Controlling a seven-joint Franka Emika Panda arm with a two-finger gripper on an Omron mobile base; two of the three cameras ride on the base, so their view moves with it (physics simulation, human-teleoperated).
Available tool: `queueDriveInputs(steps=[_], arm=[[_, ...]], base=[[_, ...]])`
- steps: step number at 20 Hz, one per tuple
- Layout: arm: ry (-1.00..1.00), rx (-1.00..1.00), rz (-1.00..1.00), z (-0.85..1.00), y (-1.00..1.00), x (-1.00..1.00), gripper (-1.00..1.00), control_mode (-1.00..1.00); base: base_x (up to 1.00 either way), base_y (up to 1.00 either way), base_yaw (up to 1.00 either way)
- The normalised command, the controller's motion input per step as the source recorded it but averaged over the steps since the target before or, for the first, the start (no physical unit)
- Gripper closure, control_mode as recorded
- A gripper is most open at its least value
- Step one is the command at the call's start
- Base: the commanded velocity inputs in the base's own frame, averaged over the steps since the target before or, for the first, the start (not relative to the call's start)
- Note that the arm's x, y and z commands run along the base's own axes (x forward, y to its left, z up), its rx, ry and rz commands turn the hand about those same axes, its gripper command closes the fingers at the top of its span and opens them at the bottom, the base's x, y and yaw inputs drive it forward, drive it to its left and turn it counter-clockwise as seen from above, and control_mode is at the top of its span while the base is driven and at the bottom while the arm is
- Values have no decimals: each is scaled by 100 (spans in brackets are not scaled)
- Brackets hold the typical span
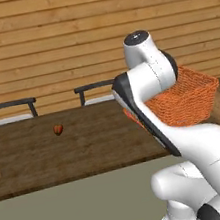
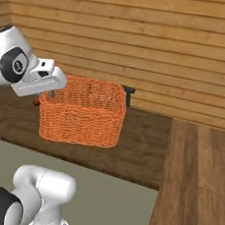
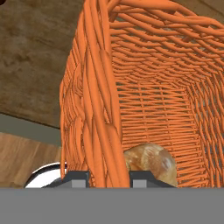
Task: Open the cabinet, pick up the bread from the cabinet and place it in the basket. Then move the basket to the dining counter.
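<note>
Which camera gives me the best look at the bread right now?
The hand view: the bread lies on the floor of the basket, seen from above the rim. From both base views the basket's woven wall hides the bread.

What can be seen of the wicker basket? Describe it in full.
The wicker basket is orange, woven, rectangular, with sides flaring up to a thick braided rim. It sits over the end of the dining counter, slightly tilted in the left base view; whether it rests or hangs just above is unclear. The gripper is shut on its near wall, one fingertip on each side. The bread lies inside on the bottom.
</note>
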Motion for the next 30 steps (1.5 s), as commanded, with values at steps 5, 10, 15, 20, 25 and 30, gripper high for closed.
queueDriveInputs(steps=[5, 10, 15, 20, 25, 30], arm=[[0, 11, 0, -48, -37, 92, 100, -100], [0, 16, -5, -51, -12, 87, 100, -100], [0, 7, -10, -59, -7, 79, 100, -100], [0, 0, -9, -66, 0, 98, 100, -100], [0, 0, -6, -58, 0, 80, 100, -100], [-1, 0, -2, -40, 0, 31, -100, -100]], base=[[0, 0, 0], [0, 0, 0], [0, 0, 0], [0, 0, 0], [0, 0, 0], [0, 0, 0]])
